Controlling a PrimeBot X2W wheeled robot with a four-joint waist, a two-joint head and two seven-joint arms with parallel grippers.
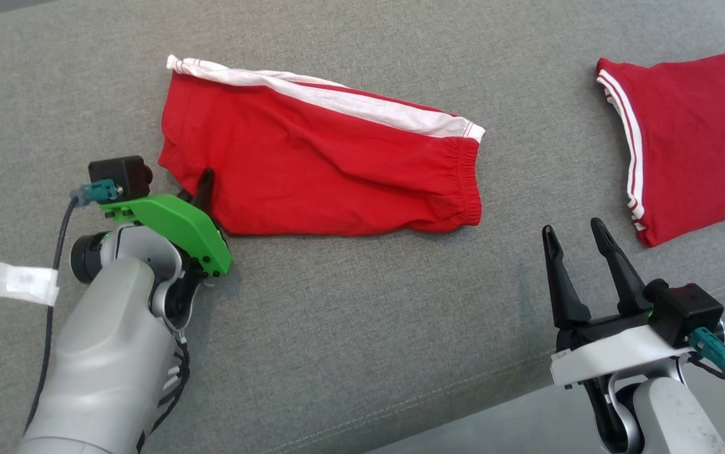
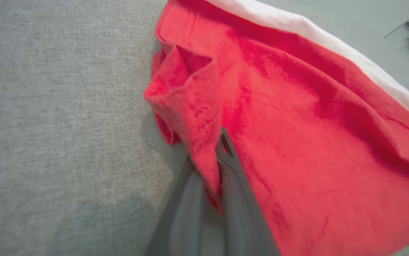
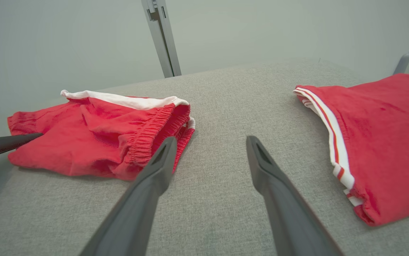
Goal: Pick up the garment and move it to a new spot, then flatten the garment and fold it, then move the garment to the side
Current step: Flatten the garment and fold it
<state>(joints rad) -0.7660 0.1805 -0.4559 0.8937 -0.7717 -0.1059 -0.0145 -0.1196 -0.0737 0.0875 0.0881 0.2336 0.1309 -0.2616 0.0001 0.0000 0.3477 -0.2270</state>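
Jaws of the left gripper (image 1: 203,186) clamp the near-left corner of the red shorts (image 1: 318,170), stretched left-to-right across the grey surface (image 1: 362,328); right gripper (image 1: 572,228) spread open, well off the waistband end.

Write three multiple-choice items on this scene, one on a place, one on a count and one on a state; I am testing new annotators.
1. In the head view, where does the second garment lie relative to the shorts?
A) to their right, apart
B) on top of them
C) under them

2. How many red garments lie on the grey surface?
A) one
B) two
C) three

3. What state is the left tool in?
A) open over bare surface
B) shut on the shorts' edge
C) shut on the second garment

Key:
1 A, bare grey surface separates them.
2 B, there are the shorts and the second garment.
3 B, the left wrist view shows red cloth pinched between its fingers.
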